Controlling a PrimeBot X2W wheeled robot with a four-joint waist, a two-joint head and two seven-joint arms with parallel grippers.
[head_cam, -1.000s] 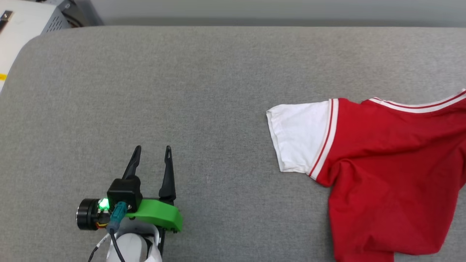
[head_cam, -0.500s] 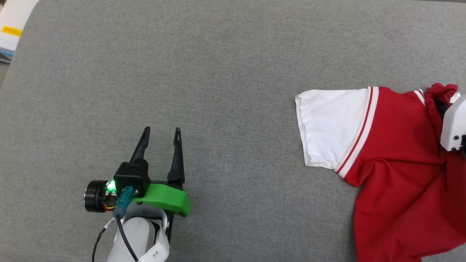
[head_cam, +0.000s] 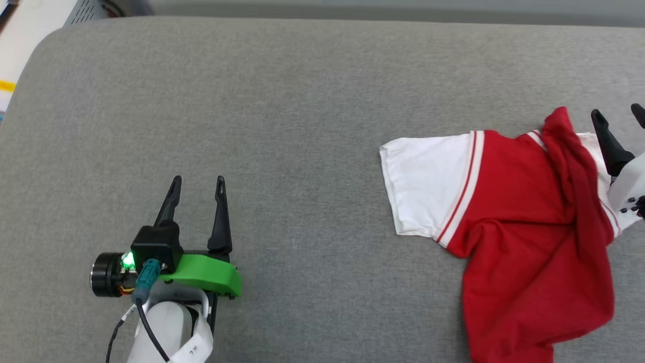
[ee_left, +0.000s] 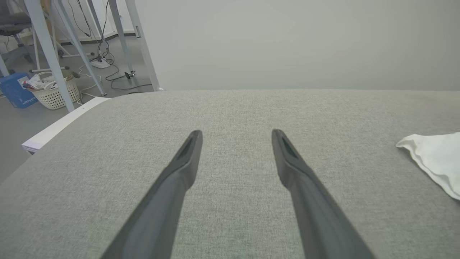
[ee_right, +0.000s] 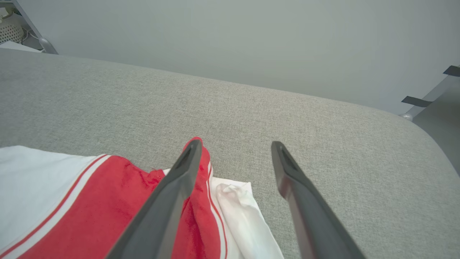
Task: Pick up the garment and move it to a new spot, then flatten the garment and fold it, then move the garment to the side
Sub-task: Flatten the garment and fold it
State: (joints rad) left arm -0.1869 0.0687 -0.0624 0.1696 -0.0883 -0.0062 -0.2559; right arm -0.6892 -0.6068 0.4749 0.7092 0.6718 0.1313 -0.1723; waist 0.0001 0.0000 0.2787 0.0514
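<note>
Right gripper jaws apart, empty, just beside the bunched ridge of the garment; left gripper apart, well clear: a one-sided pull here would likely drag wrinkles in, not flatten.

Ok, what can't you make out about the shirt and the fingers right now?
- The garment: lower part cut off by the head view's bottom edge.
- Its second sleeve: bunched, partly under a red fold, right wrist view.
- The right gripper: outer finger clipped by the head view's right edge.
- The white sleeve: runs off the left wrist view's right edge.
</note>
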